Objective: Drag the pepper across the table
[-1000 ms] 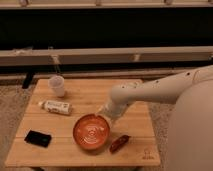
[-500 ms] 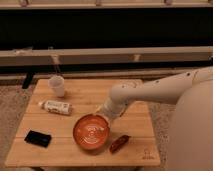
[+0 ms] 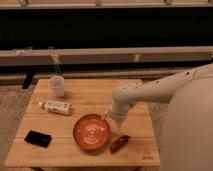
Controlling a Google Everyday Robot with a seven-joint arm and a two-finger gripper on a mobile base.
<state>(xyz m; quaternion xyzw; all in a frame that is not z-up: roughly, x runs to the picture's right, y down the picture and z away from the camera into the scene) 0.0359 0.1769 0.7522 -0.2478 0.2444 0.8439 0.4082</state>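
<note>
The pepper (image 3: 120, 143) is a small dark red-brown tapered object lying on the table (image 3: 135, 95) near its front edge, just right of the orange bowl (image 3: 91, 132). My gripper (image 3: 111, 120) hangs from the white arm that reaches in from the right. It sits above the bowl's right rim, a little above and to the left of the pepper, apart from it.
A clear plastic cup (image 3: 57, 85) stands at the back left. A white bottle (image 3: 56, 106) lies on its side left of the bowl. A black flat device (image 3: 38, 138) lies at the front left. A low bench runs behind the table.
The arm has shifted slightly; the pepper and other objects have not moved.
</note>
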